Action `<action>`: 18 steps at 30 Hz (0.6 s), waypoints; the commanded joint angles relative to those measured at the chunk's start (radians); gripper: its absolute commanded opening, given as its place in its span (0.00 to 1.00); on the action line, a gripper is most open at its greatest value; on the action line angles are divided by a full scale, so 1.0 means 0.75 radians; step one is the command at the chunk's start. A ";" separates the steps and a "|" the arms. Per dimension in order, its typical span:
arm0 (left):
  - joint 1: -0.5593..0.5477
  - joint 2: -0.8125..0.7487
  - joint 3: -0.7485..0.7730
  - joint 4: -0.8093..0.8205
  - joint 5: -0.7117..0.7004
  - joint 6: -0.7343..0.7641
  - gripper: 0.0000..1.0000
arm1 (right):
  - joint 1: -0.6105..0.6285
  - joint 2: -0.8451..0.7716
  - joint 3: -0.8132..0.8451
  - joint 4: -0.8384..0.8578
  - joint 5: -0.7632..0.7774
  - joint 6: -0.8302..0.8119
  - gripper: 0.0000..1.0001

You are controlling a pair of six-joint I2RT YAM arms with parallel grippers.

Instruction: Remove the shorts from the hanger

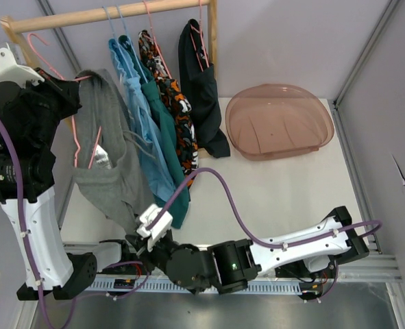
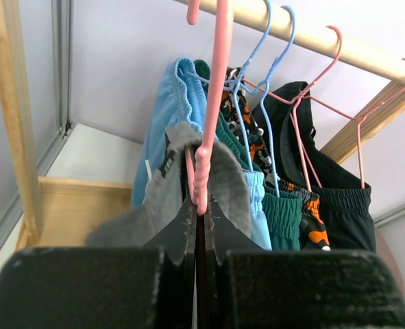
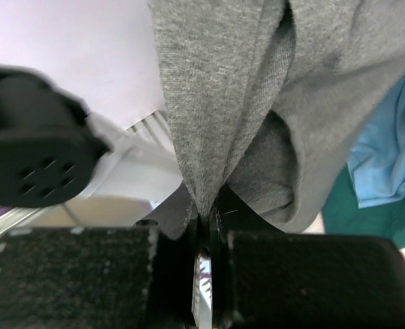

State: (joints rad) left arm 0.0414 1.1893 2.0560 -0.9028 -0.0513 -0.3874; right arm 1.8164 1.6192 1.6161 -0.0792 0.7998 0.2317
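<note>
The grey shorts [image 1: 109, 164] hang on a pink hanger [image 1: 75, 140] at the left, apart from the others. My left gripper [image 1: 68, 86] is shut on the pink hanger [image 2: 212, 103] near its neck, with the grey shorts [image 2: 157, 202] hanging on the hanger beyond the closed jaws [image 2: 201, 205]. My right gripper [image 1: 139, 233] is shut on the lower hem of the grey shorts [image 3: 223, 103], the cloth pinched between the closed jaws [image 3: 205, 216]. The light blue [image 1: 130, 89], dark teal [image 1: 166, 140], patterned [image 1: 177, 106] and black shorts [image 1: 202, 89] hang on hangers from the wooden rod [image 1: 86, 17].
A translucent brown basin [image 1: 279, 120] lies on the white table at the back right. The wooden rack post [image 2: 14, 116] stands left of the left gripper. The left arm's body [image 3: 38, 157] is close beside the right gripper. Grey walls enclose the table.
</note>
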 commanded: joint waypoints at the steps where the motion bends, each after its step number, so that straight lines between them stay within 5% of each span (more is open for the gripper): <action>1: 0.010 0.051 0.069 0.277 -0.112 0.058 0.00 | 0.127 -0.005 -0.009 -0.013 0.059 0.028 0.00; 10: -0.006 -0.007 0.026 0.277 -0.116 0.071 0.00 | 0.030 0.105 -0.005 0.061 -0.062 0.057 0.00; 18: -0.010 0.030 0.079 0.267 -0.132 0.071 0.00 | 0.159 0.118 -0.126 0.144 -0.015 0.014 0.00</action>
State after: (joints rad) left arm 0.0296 1.1934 2.0644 -0.9539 -0.0860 -0.3538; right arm 1.8450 1.7084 1.5536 -0.0055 0.8467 0.2237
